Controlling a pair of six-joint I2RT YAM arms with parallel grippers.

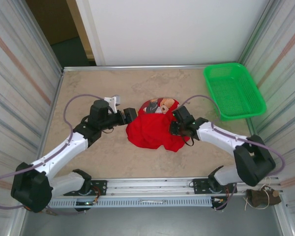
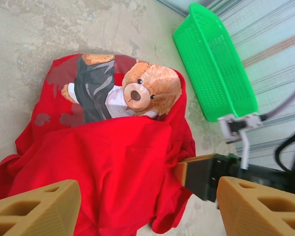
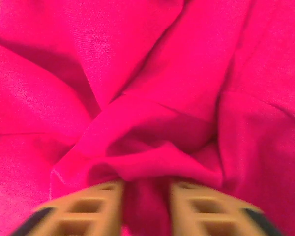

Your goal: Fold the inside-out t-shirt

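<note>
Seen from above, the shirt lies bunched in a red heap at the middle of the table, between your two arms. Its bear print faces up at the far edge. Your left claw sits at the heap's left side, fingers spread wide, holding nothing. Your right claw is at the heap's right side, fingers drawn close together and pinching a fold of the red cloth. A green basket stands at the far right corner, well apart from the shirt.
</note>
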